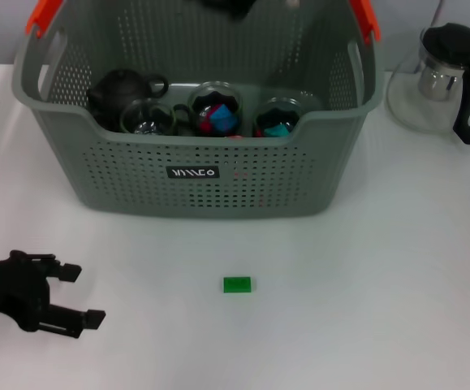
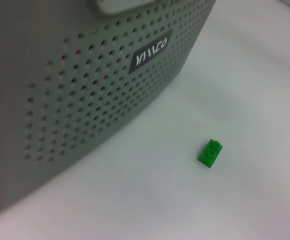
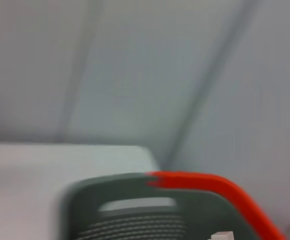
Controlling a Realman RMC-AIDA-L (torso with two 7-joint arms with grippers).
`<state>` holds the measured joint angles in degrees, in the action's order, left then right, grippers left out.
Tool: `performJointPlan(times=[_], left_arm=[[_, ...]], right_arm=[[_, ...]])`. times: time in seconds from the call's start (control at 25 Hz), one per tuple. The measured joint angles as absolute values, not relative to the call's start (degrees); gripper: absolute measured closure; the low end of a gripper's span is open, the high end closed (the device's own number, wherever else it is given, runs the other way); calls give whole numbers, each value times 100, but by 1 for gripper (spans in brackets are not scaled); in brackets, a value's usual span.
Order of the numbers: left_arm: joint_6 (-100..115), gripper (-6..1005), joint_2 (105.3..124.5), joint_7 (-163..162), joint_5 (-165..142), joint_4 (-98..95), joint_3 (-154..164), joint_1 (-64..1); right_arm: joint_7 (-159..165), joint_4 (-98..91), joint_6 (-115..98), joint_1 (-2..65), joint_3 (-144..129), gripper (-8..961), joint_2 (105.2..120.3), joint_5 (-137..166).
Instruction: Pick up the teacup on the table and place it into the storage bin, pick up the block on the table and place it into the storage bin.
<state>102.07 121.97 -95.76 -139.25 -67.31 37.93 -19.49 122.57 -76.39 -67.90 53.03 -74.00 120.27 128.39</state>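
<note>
**A:** Which step do we take this to show?

**B:** We judge the teacup step finished: no cup is left on the table (image 1: pixel 381 284), and several glass cups (image 1: pixel 216 112) with coloured pieces inside sit in the storage bin (image 1: pixel 194 175), beside a dark teapot (image 1: pixel 119 92). The green block (image 1: pixel 237 284) lies flat on the table in front of the bin, well apart from its front wall. So the block step is still to be done.

**A:** And the arms?

**B:** We see the left gripper (image 1: pixel 79 296) low at the table's near left, fingers spread and holding nothing, some way to the left of the block. Its wrist view looks straight at the block (image 2: pixel 210 152) and the bin's labelled wall (image 2: pixel 84 100). The right gripper we cannot find in any view; its wrist camera shows the bin's grey rim and orange-red handle piece (image 3: pixel 205 182), and a small white object at the bottom edge, so we place that arm up by the bin's far rim.

**A:** What does the next move call for?

**B:** We expect the left gripper to travel right, settle over the block and close on its narrow sides. The block is small and low, so the fingers must come nearly to the tabletop. A glass pitcher (image 1: pixel 441 77) stands clear at far right.
</note>
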Motion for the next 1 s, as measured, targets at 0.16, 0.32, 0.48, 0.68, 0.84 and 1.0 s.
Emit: performJointPlan(times=[0.16, 0.32, 0.48, 0.68, 0.84, 1.0], left_arm=[[10190, 65, 12227, -9536, -13907, -6729, 3803, -2024], [10223, 65, 12217, -9535, -13907, -6729, 3797, -2098], [10221, 65, 12203, -9534, -13904, -6720, 3805, -2159], [10191, 65, 12206, -9519, -13904, -6710, 3813, -2190], [10184, 65, 12194, -9518, -13900, -6704, 3793, -2209], [10190, 65, 12182, -9518, -13899, -6701, 3813, -2232]], right_arm=[[12341, -6607, -6000, 5379, -6885, 793, 12017, 12837], [12290, -5962, -5703, 5427, -6659, 757, 12012, 12819], [12233, -5785, -5698, 5366, -6644, 709, 12009, 12767], [12178, -5684, -5615, 5305, -6654, 649, 12014, 12742], [12077, -5828, -5587, 5222, -6701, 601, 12020, 12729], [11924, -6327, -6019, 5044, -6752, 408, 12034, 12514]])
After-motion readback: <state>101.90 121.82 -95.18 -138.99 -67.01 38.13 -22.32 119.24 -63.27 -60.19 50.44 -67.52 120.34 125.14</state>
